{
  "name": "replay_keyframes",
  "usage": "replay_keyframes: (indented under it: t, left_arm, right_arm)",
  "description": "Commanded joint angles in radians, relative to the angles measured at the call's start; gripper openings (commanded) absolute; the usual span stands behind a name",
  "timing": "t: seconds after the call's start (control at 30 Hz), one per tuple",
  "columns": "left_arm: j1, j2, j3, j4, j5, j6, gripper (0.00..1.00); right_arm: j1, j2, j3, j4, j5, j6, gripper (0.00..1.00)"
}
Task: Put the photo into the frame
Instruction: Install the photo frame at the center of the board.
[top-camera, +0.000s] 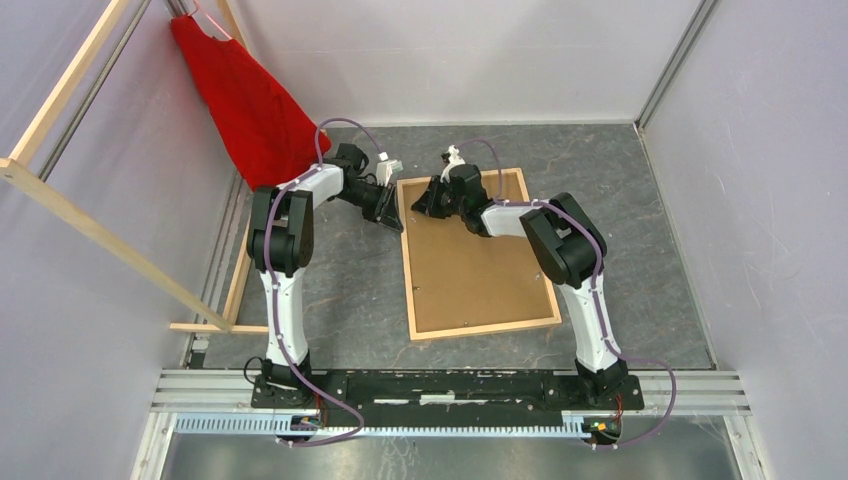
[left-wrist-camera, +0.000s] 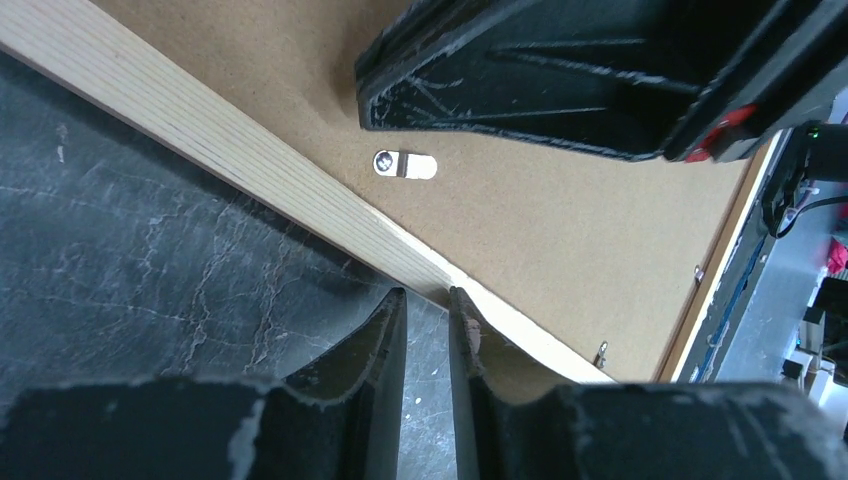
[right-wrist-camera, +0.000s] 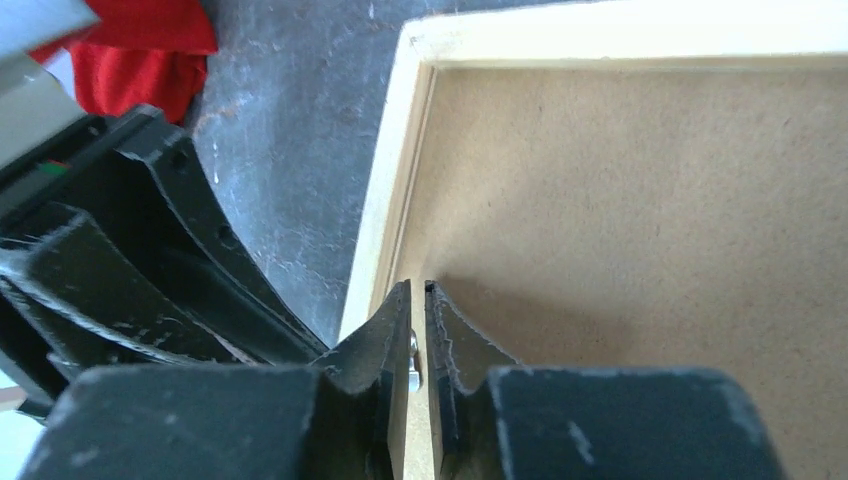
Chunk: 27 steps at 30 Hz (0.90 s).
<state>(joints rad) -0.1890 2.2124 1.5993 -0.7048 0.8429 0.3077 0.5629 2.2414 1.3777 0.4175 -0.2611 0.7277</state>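
Under the black right gripper (right-wrist-camera: 418, 330) lies plain brown board (top-camera: 480, 270) edged by the pale striped-grain wood frame (top-camera: 487, 327). Beside the black left gripper (left-wrist-camera: 428, 330), the mat (top-camera: 350, 290) is dark grey with whitish veins. Beyond it hangs red cloth (top-camera: 250, 105).

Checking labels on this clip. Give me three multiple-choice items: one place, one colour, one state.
1. Where does the frame lie?
A. on the dark table, back side up
B. leaning on the wall
C. hung on the rack

2. What colour is the cloth at far left?
A. blue
B. red
C. green

3. How do the right gripper fingers stand?
A. spread wide
C. nearly closed at the frame's inner left edge
B. out of view

Answers:
1 A, the brown backing board faces up.
2 B, plainly red.
3 C, the right wrist view shows only a narrow gap.
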Motion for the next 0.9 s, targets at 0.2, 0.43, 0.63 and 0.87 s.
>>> replay_keyframes:
  t: [0.2,0.43,0.63,0.87]
  left_arm:
    - [-0.001,0.021,0.004,0.023,-0.033,-0.016,0.27]
    - [-0.001,0.017,-0.008,0.027,-0.039,-0.010,0.26]
    - [-0.001,0.016,-0.008,0.030,-0.039,-0.009,0.25]
    - [-0.005,0.015,-0.005,0.030,-0.041,-0.006,0.25]
  right_arm:
    - [-0.003,-0.002,0.009,-0.073,-0.046,-0.029,0.09]
    - [-0.009,-0.037,-0.031,-0.081,-0.060,-0.037,0.08]
    - [-0.006,-0.066,-0.073,-0.070,-0.076,-0.028,0.07]
    - [0.005,-0.054,-0.068,-0.073,-0.100,-0.025,0.07]
